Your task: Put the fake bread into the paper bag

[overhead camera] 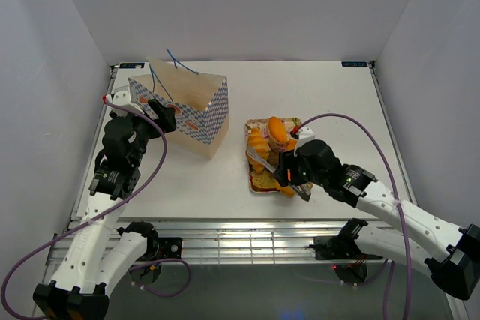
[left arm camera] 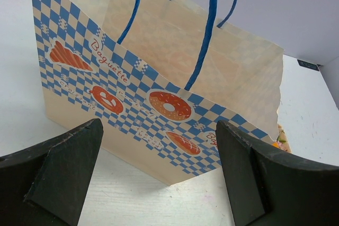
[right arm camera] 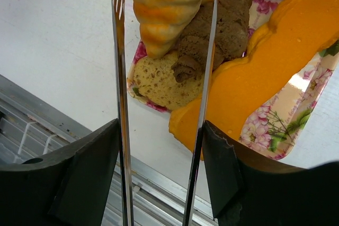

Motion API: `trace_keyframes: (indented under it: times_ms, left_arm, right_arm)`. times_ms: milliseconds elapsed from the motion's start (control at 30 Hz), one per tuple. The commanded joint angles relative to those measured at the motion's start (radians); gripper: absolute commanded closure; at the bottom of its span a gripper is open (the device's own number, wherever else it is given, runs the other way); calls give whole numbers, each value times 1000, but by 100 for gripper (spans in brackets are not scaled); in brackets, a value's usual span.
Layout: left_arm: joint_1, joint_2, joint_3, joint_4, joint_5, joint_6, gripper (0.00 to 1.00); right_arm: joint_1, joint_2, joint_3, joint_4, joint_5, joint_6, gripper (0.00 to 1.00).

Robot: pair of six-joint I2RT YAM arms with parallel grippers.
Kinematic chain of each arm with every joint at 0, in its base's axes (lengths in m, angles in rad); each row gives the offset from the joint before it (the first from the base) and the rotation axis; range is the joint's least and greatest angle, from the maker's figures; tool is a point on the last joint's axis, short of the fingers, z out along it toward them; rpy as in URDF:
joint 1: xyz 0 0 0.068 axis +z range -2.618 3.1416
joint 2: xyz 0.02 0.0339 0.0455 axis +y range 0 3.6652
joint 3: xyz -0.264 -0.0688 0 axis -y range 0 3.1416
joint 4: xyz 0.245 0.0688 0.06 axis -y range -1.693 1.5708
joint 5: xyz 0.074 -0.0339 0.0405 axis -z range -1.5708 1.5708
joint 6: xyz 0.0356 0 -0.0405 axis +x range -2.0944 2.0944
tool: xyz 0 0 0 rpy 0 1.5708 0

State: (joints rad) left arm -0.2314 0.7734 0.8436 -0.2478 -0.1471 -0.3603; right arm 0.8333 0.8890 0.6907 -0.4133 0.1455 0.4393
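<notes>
The paper bag (overhead camera: 187,106) stands open at the back left; in the left wrist view its checkered side (left arm camera: 159,88) and blue handles face me. My left gripper (overhead camera: 161,114) (left arm camera: 159,125) is open and empty just in front of it. The fake bread (overhead camera: 276,131) is piled on a floral tray (overhead camera: 252,182). My right gripper (overhead camera: 291,171) (right arm camera: 161,128) holds metal tongs (right arm camera: 121,78). The tong arms straddle a golden croissant (right arm camera: 164,3), with a gap on its left side. A brown piece (right arm camera: 212,35), a toast slice (right arm camera: 159,86) and a long orange piece (right arm camera: 275,62) lie beside it.
The floral tray (right arm camera: 270,125) sits near the table's front edge, by the metal rail (right arm camera: 63,130). White walls enclose the table at the left, back and right. The bag stands about a hand's width left of the tray.
</notes>
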Motion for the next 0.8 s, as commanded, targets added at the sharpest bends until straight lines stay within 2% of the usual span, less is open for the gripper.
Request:
trace_keyframes:
  times_ms: [0,233,467,767]
  left_arm:
    - [-3,-10,3,-1,17,-5,2]
    - [-5,-10,2,1,17,-5,2]
    - [-5,-10,0,1,18,-6,2]
    - [-5,-8,0,2,21,-6,2]
  right_arm:
    - [0,7,1,65,-11,12,33]
    - [1,51,0,91,-29,13,37]
    - [0,11,50,51,0,13,52]
    - [1,-64,168,-5,60,0,54]
